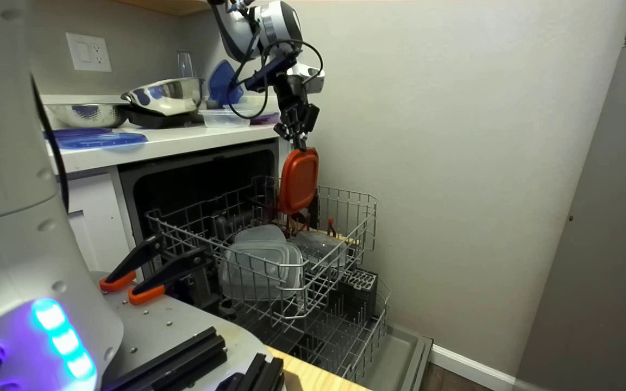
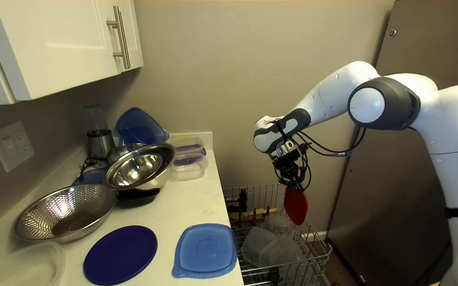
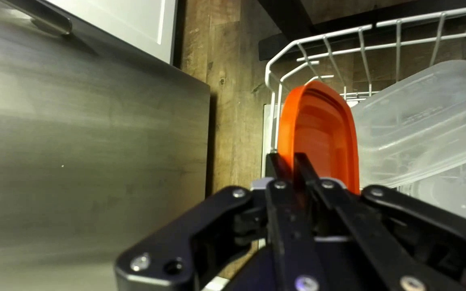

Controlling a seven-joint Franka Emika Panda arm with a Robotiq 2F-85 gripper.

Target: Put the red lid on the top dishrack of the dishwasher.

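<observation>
The red lid [image 1: 300, 182] hangs upright from my gripper [image 1: 299, 146] in both exterior views, over the pulled-out top dishrack [image 1: 286, 265]. The lid also shows in an exterior view [image 2: 295, 207] and in the wrist view [image 3: 326, 133]. In the wrist view the two fingertips [image 3: 286, 158] are shut on the lid's near edge, one on each side. The lid lies inside the rack's outline beside its wire side [image 3: 328, 36]. I cannot tell whether its lower edge touches the rack. The dishwasher [image 1: 193, 187] stands open under the counter.
Clear containers [image 1: 261, 266] sit in the top rack, with red-handled tools [image 2: 254, 217] behind. A lower rack [image 1: 340, 334] with a dark basket [image 1: 359, 288] is below. The counter [image 2: 197, 206] holds steel bowls [image 2: 139, 167] and blue lids [image 2: 206, 250]. A steel panel [image 3: 95, 141] stands nearby.
</observation>
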